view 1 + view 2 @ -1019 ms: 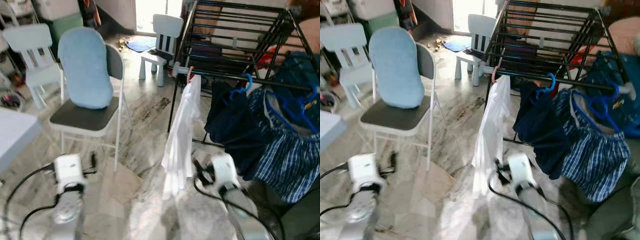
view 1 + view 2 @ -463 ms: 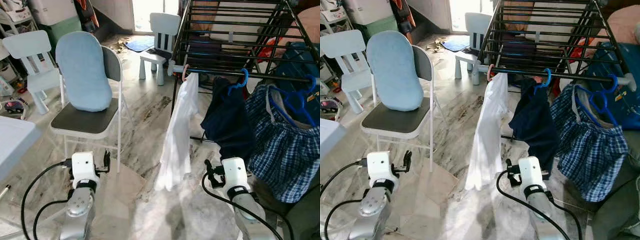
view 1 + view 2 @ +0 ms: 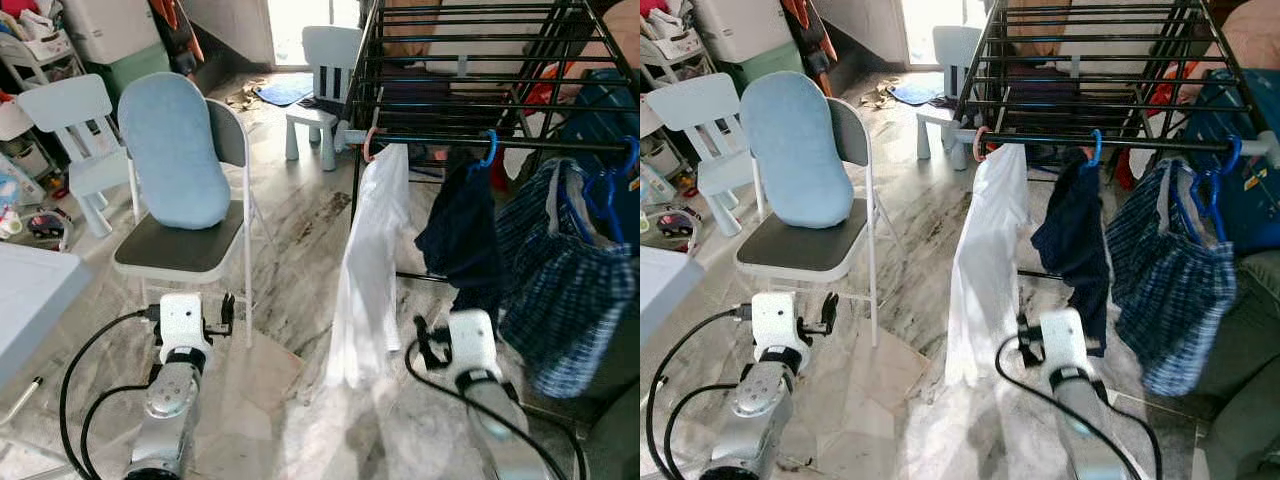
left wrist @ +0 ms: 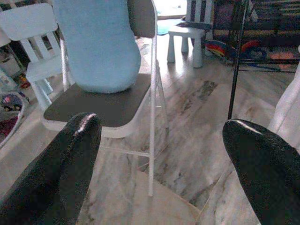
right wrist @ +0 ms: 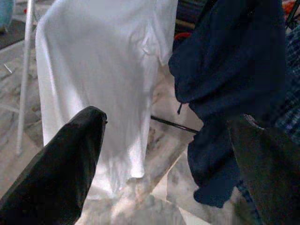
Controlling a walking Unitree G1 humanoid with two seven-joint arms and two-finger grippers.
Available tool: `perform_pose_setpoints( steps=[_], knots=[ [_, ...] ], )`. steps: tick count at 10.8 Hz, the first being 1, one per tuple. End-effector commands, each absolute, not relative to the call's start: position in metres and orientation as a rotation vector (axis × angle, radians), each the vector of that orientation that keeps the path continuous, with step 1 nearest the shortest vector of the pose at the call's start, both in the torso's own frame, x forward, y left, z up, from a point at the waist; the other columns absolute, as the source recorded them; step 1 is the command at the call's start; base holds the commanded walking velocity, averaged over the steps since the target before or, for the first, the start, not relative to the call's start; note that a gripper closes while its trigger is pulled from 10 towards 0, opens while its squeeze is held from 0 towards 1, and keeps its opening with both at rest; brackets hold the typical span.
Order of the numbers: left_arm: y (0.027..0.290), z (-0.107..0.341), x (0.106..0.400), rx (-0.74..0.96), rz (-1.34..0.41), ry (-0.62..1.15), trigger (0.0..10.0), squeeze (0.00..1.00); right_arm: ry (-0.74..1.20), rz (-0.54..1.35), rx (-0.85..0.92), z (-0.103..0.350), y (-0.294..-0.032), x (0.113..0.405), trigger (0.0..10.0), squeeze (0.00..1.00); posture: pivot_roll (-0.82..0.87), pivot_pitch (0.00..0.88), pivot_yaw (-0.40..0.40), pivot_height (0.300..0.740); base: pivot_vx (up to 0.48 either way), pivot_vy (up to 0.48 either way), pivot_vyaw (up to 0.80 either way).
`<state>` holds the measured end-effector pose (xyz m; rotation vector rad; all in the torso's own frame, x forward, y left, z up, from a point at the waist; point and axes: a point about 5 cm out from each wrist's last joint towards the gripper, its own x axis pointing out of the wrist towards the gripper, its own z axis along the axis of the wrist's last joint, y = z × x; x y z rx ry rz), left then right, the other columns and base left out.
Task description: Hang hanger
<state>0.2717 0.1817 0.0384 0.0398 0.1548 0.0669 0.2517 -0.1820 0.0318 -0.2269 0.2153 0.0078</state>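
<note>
hanging from the rack's front rail (image 3: 520, 145) by a pink hanger (image 3: 371, 147), white shirt (image 3: 368, 270) just ahead of the right gripper (image 5: 164, 164), jaws wide apart and holding nothing (likely freshly hung). beside it, navy garment (image 5: 234, 70). left gripper (image 4: 159, 154) likewise spread, facing the folding chair (image 4: 108, 101).

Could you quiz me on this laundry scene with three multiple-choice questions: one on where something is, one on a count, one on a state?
1. Where does the white shirt hang?
A. on the drying rack's front rail
B. over the folding chair
C. on the floor

2. How many garments hang on that rail?
A. one
B. three
C. five

3. The right gripper is:
A. shut on a hanger
B. open, holding nothing
C. shut on the shirt

Answers: 1 A, its hanger hooks the rail; 2 B, white shirt, dark garment, plaid garment; 3 B, fingers wide apart.
</note>
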Motion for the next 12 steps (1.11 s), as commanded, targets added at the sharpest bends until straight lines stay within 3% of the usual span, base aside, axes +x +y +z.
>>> perform_pose_setpoints(
  steps=[1,6,10,12],
  knots=[
    [0.180,0.033,0.268,0.038,0.054,0.172,10.0,0.00,0.188,0.004,-0.229,0.037,-0.183,0.252,10.0,0.00,-0.14,0.000,0.119,0.740,0.000,0.000,-0.40],
    [0.177,0.027,0.263,0.023,0.061,0.185,10.0,0.00,0.203,0.026,-0.258,0.041,-0.195,0.242,10.0,0.00,-0.17,0.000,0.101,0.740,0.000,0.000,-0.10],
    [0.164,0.036,0.275,0.027,-0.023,0.170,10.0,0.00,0.216,-0.052,-0.266,0.044,-0.215,0.230,10.0,0.00,-0.24,0.000,0.163,0.740,0.000,0.000,0.00],
    [0.146,0.034,0.272,0.029,-0.135,0.192,10.0,0.00,0.216,-0.082,-0.243,0.045,-0.218,0.203,10.0,0.00,-0.32,0.000,0.235,0.740,0.000,0.000,0.00]
  ],
)
